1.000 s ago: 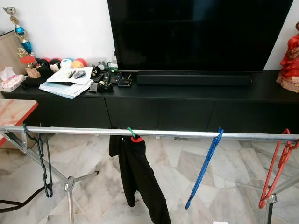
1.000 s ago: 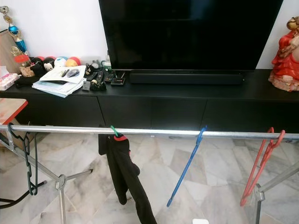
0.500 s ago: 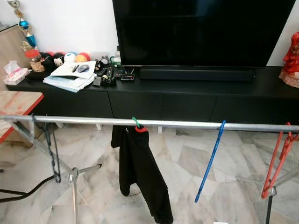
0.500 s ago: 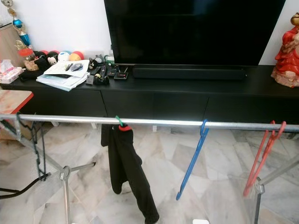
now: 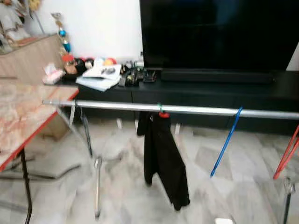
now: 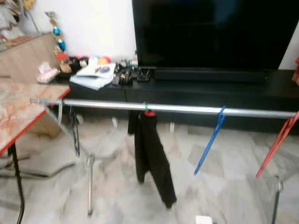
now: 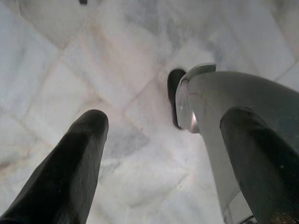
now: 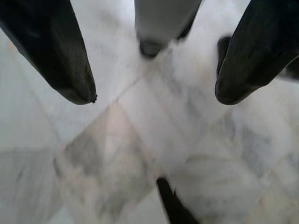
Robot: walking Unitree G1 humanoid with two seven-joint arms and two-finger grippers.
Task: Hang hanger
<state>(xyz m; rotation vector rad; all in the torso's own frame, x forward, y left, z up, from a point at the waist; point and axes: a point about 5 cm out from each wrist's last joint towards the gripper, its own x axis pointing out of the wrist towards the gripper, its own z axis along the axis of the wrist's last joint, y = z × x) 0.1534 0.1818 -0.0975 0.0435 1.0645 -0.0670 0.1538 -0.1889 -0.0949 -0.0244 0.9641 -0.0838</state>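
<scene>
Silver rail [image 5: 196,110] now farther off, camera swung left; both grippers [image 7: 163,154] [image 8: 154,98] spread, empty.

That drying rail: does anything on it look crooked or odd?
The blue hanger and red hanger hang slanted off the rail, bare. The black garment droops unevenly, one side lower. Nothing looks broken.

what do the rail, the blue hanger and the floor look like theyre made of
Rail: likely metal, a silvery tube with a bright sheen along its length.
Blue hanger: probably plastic, thin with uniform saturated colour; blur hides its finish.
Floor: looks like polished marble or marble-look tile, pale slabs with grey veining and visible joints.
</scene>
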